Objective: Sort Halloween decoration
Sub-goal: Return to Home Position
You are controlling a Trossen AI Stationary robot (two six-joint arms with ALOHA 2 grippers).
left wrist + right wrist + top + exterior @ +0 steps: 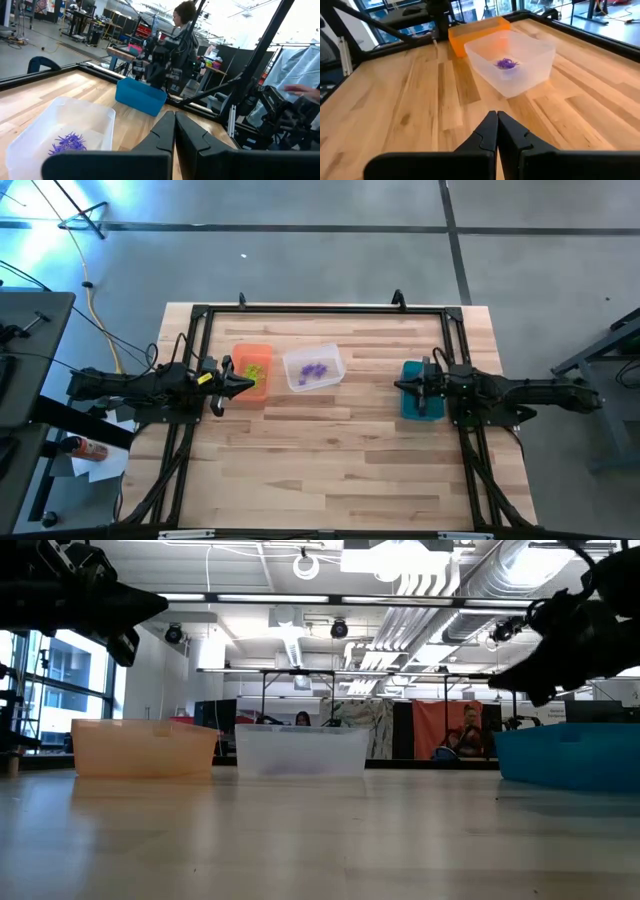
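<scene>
The left pincer [243,384] hangs clenched and empty over the left end of the orange bin [250,352], toward the worktop's [330,470] left edge. On my left wrist feed its fingers [162,134] meet tip to tip with nothing between them. The right pincer [400,387] is clenched the same way, gripping nothing, above the teal bin [412,408] near the right edge. I cannot see into that bin, because the arm covers most of it.

The clear bin [335,355] sits just beside the orange one, around the middle of the worktop's far half and well apart from the teal bin. I see a small heap of purple spiders [316,370] lying on its floor, and my right wrist feed shows them bunched together. Yellow-green spiders [255,370] lie in the orange bin. From the low camera I see all three bins resting flat on the wood in a row, with both arms raised clear above them.
</scene>
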